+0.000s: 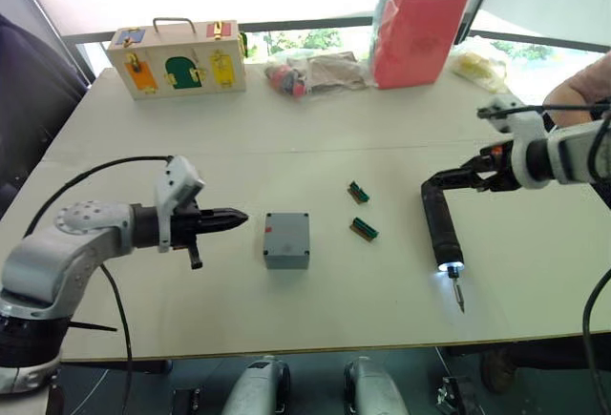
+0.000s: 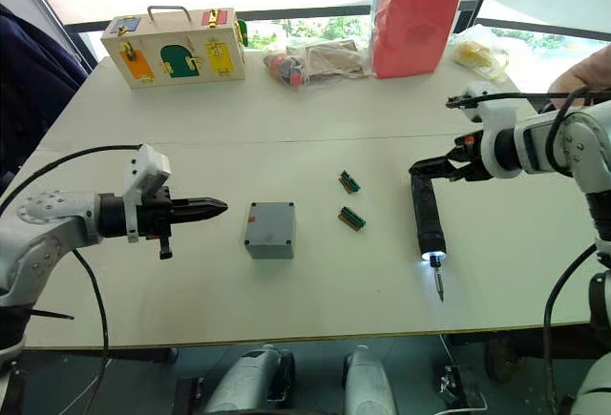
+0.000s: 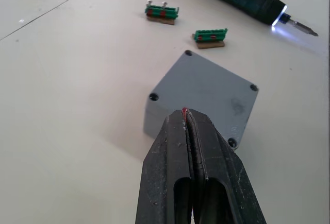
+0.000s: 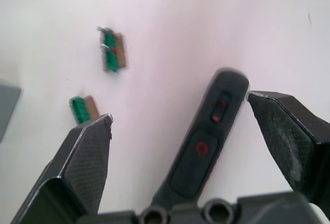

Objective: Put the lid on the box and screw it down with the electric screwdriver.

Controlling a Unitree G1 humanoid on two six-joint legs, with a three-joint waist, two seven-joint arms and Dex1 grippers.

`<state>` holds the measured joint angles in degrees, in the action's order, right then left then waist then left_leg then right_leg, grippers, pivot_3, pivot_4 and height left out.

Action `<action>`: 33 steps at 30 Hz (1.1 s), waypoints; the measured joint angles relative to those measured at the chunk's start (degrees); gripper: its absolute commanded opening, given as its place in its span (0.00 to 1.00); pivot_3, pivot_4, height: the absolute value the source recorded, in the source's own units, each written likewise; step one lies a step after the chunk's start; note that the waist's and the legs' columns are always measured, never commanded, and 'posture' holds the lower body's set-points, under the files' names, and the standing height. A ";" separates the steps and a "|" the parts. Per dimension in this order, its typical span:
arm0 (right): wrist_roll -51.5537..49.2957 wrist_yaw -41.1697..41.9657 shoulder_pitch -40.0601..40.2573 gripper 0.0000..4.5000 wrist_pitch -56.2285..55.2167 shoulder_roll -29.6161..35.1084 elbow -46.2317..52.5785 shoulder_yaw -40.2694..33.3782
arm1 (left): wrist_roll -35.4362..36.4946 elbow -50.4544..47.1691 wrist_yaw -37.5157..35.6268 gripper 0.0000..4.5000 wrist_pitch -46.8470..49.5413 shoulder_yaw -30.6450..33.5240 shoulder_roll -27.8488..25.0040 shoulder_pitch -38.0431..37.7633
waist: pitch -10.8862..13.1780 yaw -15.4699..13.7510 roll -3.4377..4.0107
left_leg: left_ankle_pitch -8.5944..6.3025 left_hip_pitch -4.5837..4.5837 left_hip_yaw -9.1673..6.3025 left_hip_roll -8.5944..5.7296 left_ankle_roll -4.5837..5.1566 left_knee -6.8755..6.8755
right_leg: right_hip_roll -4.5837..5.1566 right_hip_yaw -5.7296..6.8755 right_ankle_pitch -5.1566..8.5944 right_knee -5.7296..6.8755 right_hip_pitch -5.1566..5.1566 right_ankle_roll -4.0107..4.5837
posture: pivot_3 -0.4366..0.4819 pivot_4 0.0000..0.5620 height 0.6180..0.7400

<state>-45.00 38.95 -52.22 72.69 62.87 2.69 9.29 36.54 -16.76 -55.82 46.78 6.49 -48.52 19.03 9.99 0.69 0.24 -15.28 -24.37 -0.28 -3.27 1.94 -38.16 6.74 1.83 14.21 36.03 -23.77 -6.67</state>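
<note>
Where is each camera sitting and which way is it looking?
Left eye and right eye views: on the head, looking forward and down over the table, both arms in view.
Left wrist view: on the left arm, looking along the shut left tool at the box.
Right wrist view: on the right arm, looking along the open right tool at the electric screwdriver.
Both wrist views share the green blocks and the screwdriver.

From the right wrist view the electric screwdriver (image 4: 206, 141) is cut off at the bottom edge, so its tip end is out of frame. The box (image 4: 7, 105) is just a grey sliver at the edge. Both green blocks (image 4: 111, 51) are blurry there.
</note>
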 measured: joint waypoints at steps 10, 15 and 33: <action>6.75 5.34 20.90 0.99 -18.46 -11.11 25.41 6.92 | -9.90 3.83 5.14 0.00 -5.82 -10.85 7.48 -0.35 | 0.04 -1.47 -0.19 | 0.05 -0.03 -0.07 -0.06 -0.09 -0.13 | 0.08 -0.10 -0.12 0.02 0.02 0.01 | 0.48 0.27 1.00; 11.73 4.96 22.29 0.99 -19.23 -15.25 25.07 12.07 | -11.75 3.82 5.85 0.00 -6.95 -12.89 9.07 -0.37 | 0.03 -1.37 -0.20 | 0.09 -0.04 -0.10 -0.02 -0.16 -0.03 | 0.08 -0.12 -0.11 0.02 -0.10 0.04 | 0.48 0.27 1.00; 9.02 5.19 21.78 0.99 -7.70 -24.32 27.42 12.45 | -21.48 23.03 -0.05 0.00 -19.30 -20.36 15.45 12.42 | 0.02 -1.34 -0.22 | 0.14 -0.04 -0.15 -0.09 -0.23 -0.06 | 0.00 0.01 -0.14 0.06 -0.04 0.05 | 0.48 0.27 1.00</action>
<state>-35.98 44.15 -30.44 64.99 38.56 30.11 21.74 15.07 6.27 -55.88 27.49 -13.87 -33.07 31.45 10.01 -0.65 0.02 -15.14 -24.40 -0.43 -3.36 1.71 -38.22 6.75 1.85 14.07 36.09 -23.81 -6.63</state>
